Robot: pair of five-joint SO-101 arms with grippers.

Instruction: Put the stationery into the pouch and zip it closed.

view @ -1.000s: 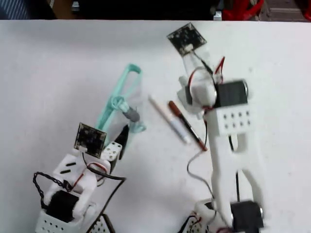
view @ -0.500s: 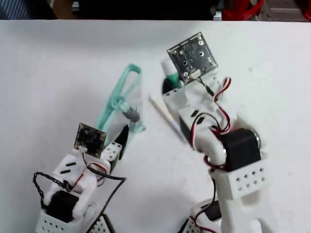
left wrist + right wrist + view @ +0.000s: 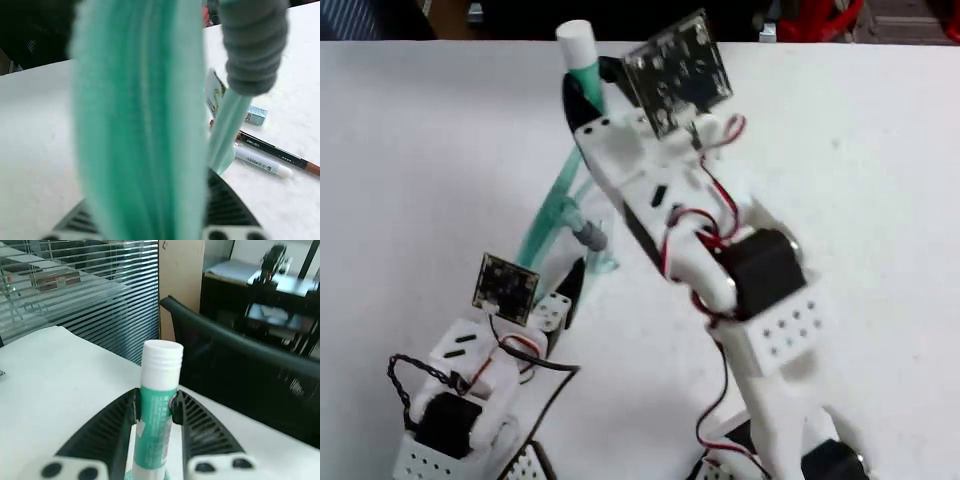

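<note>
Our right gripper [image 3: 582,88] clamps the glue stick [image 3: 576,48] above the far end of the pouch [image 3: 552,215], by the table [image 3: 420,150] edge. Our left gripper [image 3: 572,285] pinches the pouch's near end; pens [image 3: 265,155] lie just beside the pouch.

An office: window blinds [image 3: 75,285], desks [image 3: 235,271], black chair [image 3: 225,357].

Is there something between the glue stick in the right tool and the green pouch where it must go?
Nothing visible blocks it. The right tool holds the glue stick over the pouch at its far end; the left tool grips its near edge.
</note>
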